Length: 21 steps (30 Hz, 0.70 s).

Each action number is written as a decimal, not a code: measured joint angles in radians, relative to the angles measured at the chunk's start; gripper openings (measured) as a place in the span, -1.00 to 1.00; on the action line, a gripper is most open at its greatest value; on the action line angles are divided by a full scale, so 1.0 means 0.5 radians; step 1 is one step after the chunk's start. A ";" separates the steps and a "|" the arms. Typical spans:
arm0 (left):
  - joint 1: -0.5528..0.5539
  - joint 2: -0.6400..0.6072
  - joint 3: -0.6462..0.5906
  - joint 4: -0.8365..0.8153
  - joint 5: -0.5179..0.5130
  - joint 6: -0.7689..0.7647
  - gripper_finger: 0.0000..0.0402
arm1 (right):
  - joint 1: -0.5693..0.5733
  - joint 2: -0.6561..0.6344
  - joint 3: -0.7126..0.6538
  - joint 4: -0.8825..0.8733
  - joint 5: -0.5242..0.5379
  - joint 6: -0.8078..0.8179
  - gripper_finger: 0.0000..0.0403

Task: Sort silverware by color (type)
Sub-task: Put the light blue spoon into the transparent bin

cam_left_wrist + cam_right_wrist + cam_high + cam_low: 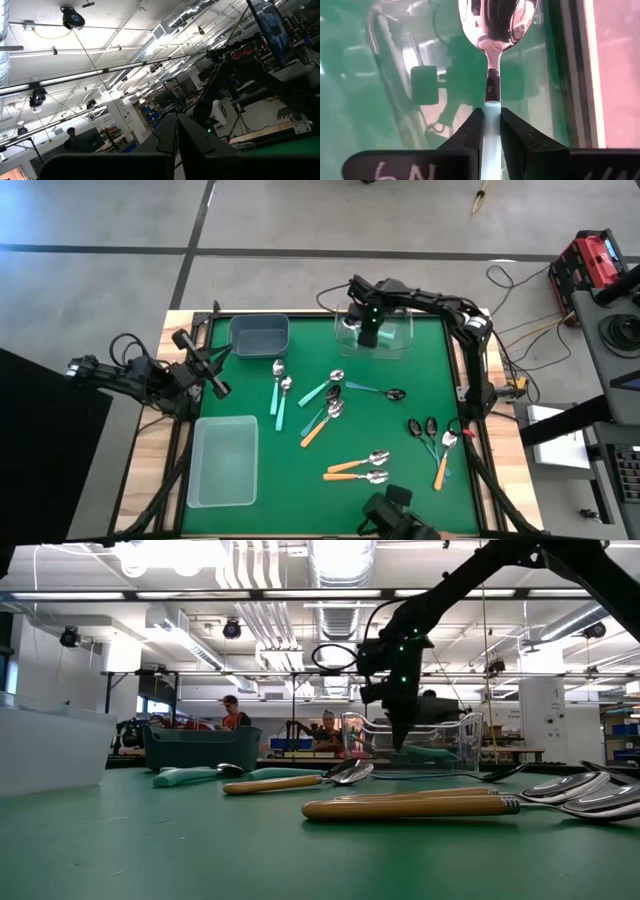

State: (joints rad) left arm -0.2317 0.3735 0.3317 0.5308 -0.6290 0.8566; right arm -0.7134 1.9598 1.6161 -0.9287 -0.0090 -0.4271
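Directly below the right claw point(369, 336), the clear bin point(402, 343) is seen on the tabletop point(400, 450). A teal-handled spoon point(492, 60) is clamped by its handle, its long axis running straight out ahead of the claw. The left claw point(218, 388) is pressed together, well apart from the bin.

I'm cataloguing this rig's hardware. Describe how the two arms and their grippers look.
Both arms are dark, jointed and slim, with black cables looping along the links. The right arm shows small green indicator lights near its wrist. The right gripper has two black, wedge-shaped fingers above a black bar with white handwritten marks. The left gripper has the same tapered black fingers.
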 joint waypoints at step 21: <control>0.000 0.000 0.000 0.000 0.000 0.000 -1.00 | -0.013 0.008 -0.003 0.057 0.012 1.065 -0.83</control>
State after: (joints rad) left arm -0.2317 0.3736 0.3317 0.5306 -0.6289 0.8568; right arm -0.7197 1.9640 1.6146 -0.9001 -0.0029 0.1053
